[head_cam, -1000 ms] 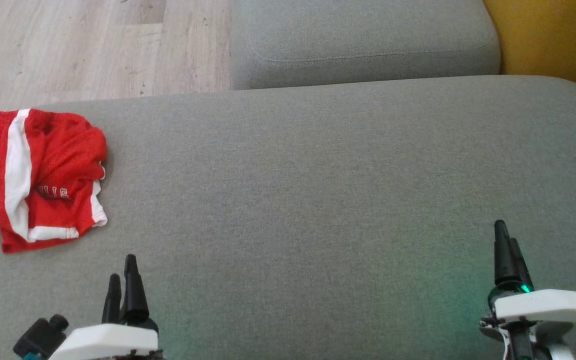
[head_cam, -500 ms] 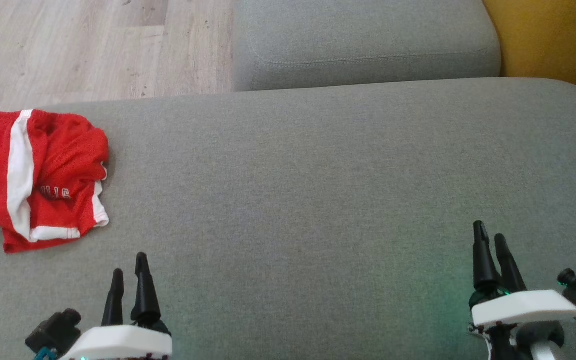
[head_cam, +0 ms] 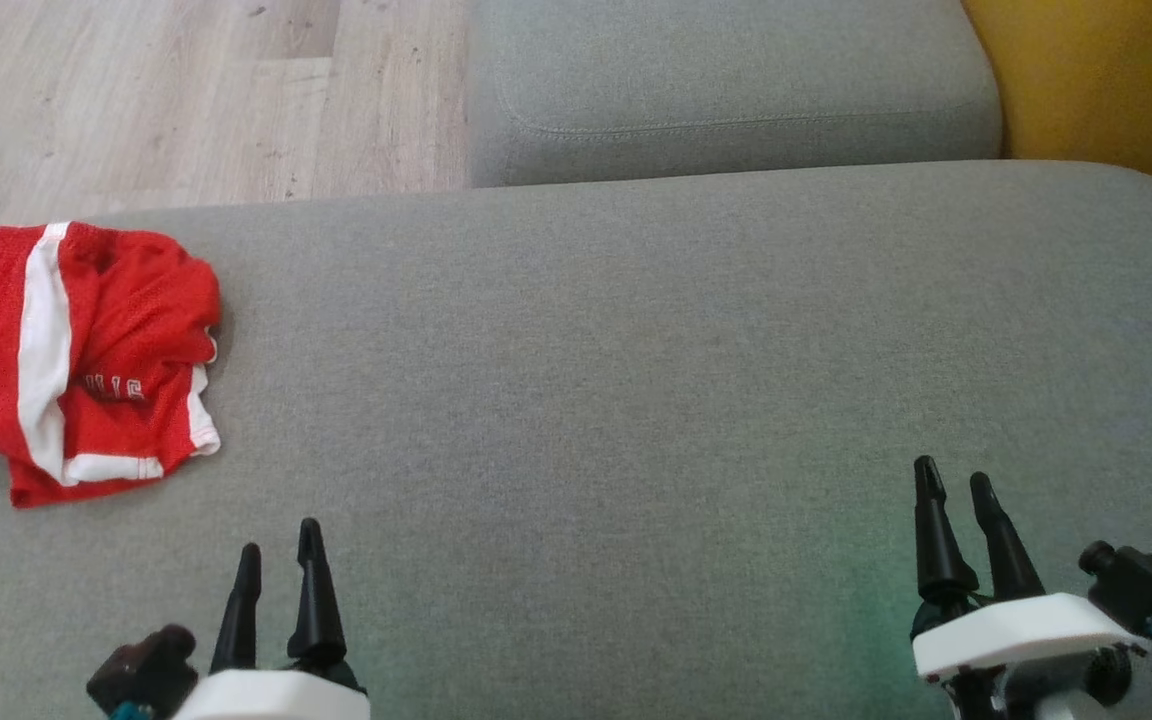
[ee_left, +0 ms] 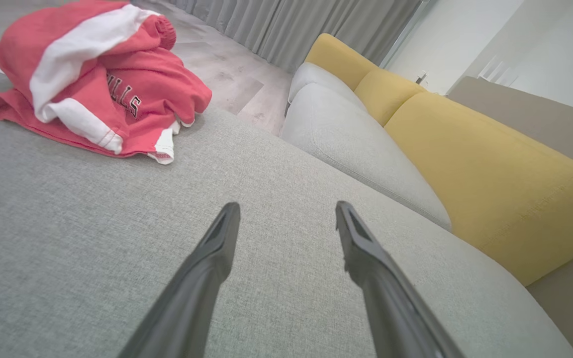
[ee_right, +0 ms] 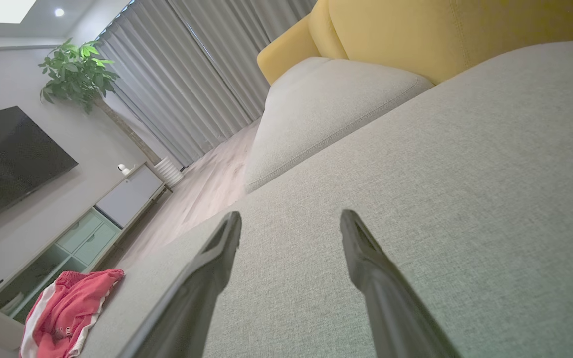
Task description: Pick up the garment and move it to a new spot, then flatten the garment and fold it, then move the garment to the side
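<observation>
While viewed from the head: we find the garment (head_cam: 76,360), red mesh shorts with white bands, crumpled at the far-left edge of the grey cushion (head_cam: 636,400).
Left gripper (head_cam: 280,538): fingers apart, empty, nearer the garment but not touching it.
Left wrist view: loose piled folds, with a white hem at the front; we judge it light, limp and unbreakable. Pinch a thick upper fold.
Right wrist view: right gripper (ee_right: 290,216) fingers apart, empty; garment well apart.
</observation>
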You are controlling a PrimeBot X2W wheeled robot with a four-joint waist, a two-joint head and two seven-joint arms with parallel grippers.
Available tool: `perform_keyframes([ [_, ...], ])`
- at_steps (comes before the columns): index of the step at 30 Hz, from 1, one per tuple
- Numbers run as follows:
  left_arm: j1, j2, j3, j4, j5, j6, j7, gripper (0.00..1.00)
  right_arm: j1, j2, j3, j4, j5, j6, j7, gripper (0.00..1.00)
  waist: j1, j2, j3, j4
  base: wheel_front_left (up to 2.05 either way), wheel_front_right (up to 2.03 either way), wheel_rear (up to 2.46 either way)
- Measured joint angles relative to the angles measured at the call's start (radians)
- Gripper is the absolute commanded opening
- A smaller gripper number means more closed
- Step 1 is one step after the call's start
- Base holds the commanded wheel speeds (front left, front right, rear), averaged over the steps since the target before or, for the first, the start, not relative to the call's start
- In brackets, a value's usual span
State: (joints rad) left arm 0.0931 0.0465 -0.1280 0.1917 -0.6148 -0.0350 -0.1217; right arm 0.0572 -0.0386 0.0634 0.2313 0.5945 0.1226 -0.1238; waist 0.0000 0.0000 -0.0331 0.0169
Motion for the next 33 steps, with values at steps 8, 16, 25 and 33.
perform_keyframes([
  [8,0.008,0.000,-0.006,0.005,0.086,0.006,-0.026,1.00,0.000,0.000,0.017,-0.002,-0.099,0.000,-0.022,1.00,0.0000,0.0000,0.000,0.002,0.00,0.00,0.00],
  [16,0.018,0.001,-0.018,0.006,0.175,0.016,-0.047,1.00,0.000,-0.001,0.030,-0.003,-0.205,0.000,-0.045,1.00,0.0000,0.0000,-0.001,0.005,0.00,0.00,0.00],
  [25,0.018,0.001,-0.030,0.006,0.260,0.026,-0.072,1.00,0.000,-0.001,0.044,-0.002,-0.307,0.000,-0.070,1.00,0.0000,0.0000,-0.003,0.008,0.00,0.00,0.00],
  [33,0.024,0.002,-0.033,0.018,0.338,0.035,-0.092,1.00,0.000,-0.002,0.058,0.010,-0.402,0.000,-0.089,1.00,0.0000,0.0000,-0.005,0.010,0.00,0.00,0.00],
])
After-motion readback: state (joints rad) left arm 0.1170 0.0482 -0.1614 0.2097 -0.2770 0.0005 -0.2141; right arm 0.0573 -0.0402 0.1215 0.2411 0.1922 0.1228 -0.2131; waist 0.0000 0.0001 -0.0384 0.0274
